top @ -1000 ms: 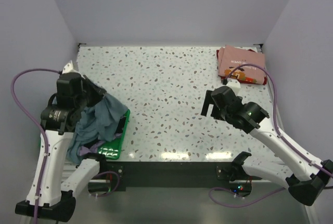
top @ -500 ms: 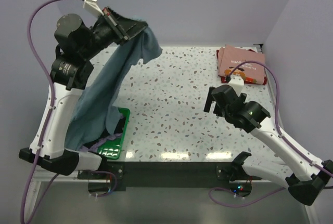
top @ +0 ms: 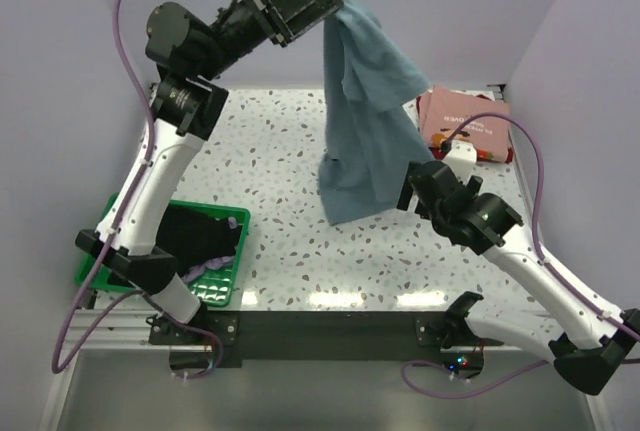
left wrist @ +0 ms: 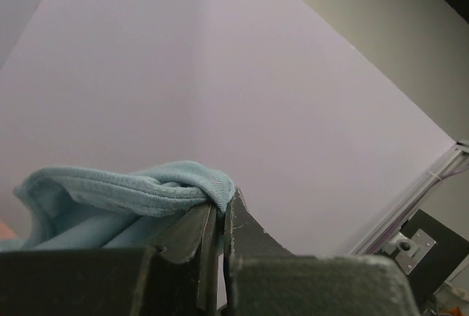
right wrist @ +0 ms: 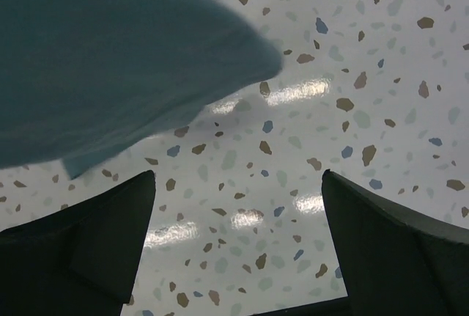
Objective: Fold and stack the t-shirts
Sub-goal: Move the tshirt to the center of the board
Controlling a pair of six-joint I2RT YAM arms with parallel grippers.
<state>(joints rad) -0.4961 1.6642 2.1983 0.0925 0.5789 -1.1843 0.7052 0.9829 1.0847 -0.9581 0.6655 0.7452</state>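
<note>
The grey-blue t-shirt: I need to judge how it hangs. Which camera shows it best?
The top external view: nearly the whole grey-blue t-shirt hangs from the left hand above the table. The left wrist view shows only the pinched edge; the right wrist view only a blurry lower corner.

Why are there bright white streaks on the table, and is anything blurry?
Top external: light reflections glare on the table near its front edge. Right wrist: same glare; the grey-blue t-shirt looms close and soft. Left wrist: its hem looks sharp.
</note>
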